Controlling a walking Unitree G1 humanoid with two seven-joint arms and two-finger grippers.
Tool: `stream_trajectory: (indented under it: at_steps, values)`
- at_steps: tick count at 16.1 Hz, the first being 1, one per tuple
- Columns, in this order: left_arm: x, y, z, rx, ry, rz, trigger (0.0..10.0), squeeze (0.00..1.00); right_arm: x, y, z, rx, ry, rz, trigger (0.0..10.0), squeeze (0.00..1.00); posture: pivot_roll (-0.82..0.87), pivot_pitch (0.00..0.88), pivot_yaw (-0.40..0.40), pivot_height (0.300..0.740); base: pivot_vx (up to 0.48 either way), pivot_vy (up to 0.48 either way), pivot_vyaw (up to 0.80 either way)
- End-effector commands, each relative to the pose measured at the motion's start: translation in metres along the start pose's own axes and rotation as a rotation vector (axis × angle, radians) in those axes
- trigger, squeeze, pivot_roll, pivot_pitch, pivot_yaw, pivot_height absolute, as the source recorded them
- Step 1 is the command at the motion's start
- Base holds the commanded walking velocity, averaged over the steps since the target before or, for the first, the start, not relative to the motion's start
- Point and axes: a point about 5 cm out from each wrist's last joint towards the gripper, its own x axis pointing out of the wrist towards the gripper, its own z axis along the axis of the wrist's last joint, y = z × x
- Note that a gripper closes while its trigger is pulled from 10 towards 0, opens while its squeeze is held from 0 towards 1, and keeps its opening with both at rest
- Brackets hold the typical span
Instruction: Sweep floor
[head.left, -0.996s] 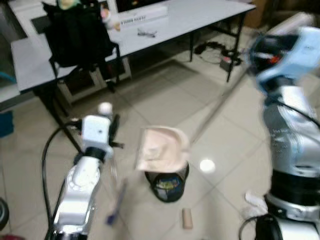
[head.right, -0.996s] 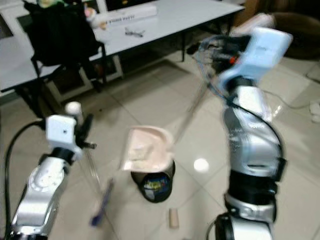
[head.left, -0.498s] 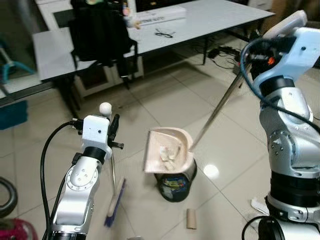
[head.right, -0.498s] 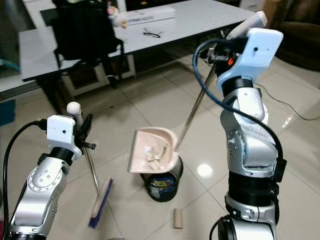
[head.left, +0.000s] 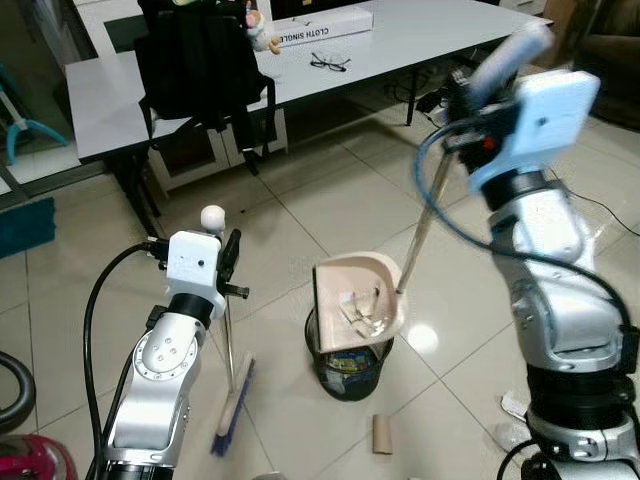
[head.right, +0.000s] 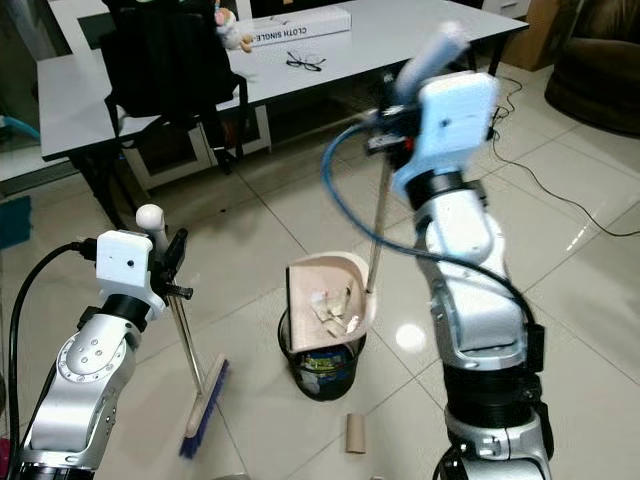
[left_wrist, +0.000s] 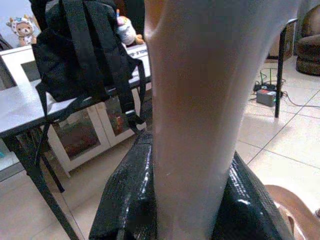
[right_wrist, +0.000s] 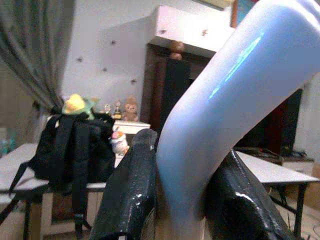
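Note:
My left gripper (head.left: 224, 262) is shut on the handle of a broom (head.left: 231, 352); its blue-bristled head (head.left: 232, 412) rests on the tiled floor at the lower left. High on the right, my right gripper (head.left: 470, 95) is shut on the pale blue handle (right_wrist: 220, 115) of a long-handled dustpan (head.left: 358, 303). The beige pan hangs tipped up over a small black bin (head.left: 347, 366), with scraps of paper in it. The wrist views show black fingers (left_wrist: 125, 195) clamped on each handle. A cardboard roll (head.left: 380, 433) lies on the floor in front of the bin.
A grey table (head.left: 110, 95) stands at the back with a black backpack (head.left: 200, 60), glasses and a long box on it. Cables (head.left: 600, 215) run over the floor at the right. White scraps (head.left: 510, 405) lie by my right side.
My right arm has swung leftward and turned the dustpan steeper over the bin. The camera shifted between the earliest frame and now. The left arm and broom have barely moved.

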Motion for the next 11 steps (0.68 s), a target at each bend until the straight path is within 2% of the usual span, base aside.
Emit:
stream_trajectory:
  at_steps: [1, 4, 5, 8, 11]
  values:
    - [0.003, 0.002, 0.006, 0.021, -0.023, -0.008, 10.0, 0.00, 0.000, 0.010, 0.015, -0.042, -0.097, 0.057, 10.0, 0.00, -0.01, 0.042, 0.089, 0.740, 0.000, 0.000, 0.00]
    - [0.003, 0.002, 0.006, 0.023, -0.024, -0.011, 10.0, 0.00, -0.005, 0.029, 0.014, -0.098, -0.125, 0.160, 10.0, 0.00, -0.01, 0.044, 0.088, 0.740, 0.000, 0.000, 0.00]
    - [0.003, 0.002, 0.006, 0.024, -0.024, -0.012, 10.0, 0.00, -0.009, 0.042, 0.014, -0.114, -0.146, 0.219, 10.0, 0.00, -0.01, 0.046, 0.089, 0.740, 0.000, 0.000, 0.00]
    - [0.003, 0.001, 0.006, 0.028, -0.023, -0.019, 10.0, 0.00, -0.017, 0.065, 0.014, -0.183, -0.180, 0.369, 10.0, 0.00, 0.00, 0.048, 0.090, 0.740, 0.000, 0.000, 0.00]
    - [0.004, 0.000, 0.006, 0.031, -0.022, -0.025, 10.0, 0.00, -0.024, 0.077, 0.011, -0.226, -0.197, 0.452, 10.0, 0.00, 0.00, 0.049, 0.090, 0.740, 0.000, 0.000, 0.00]
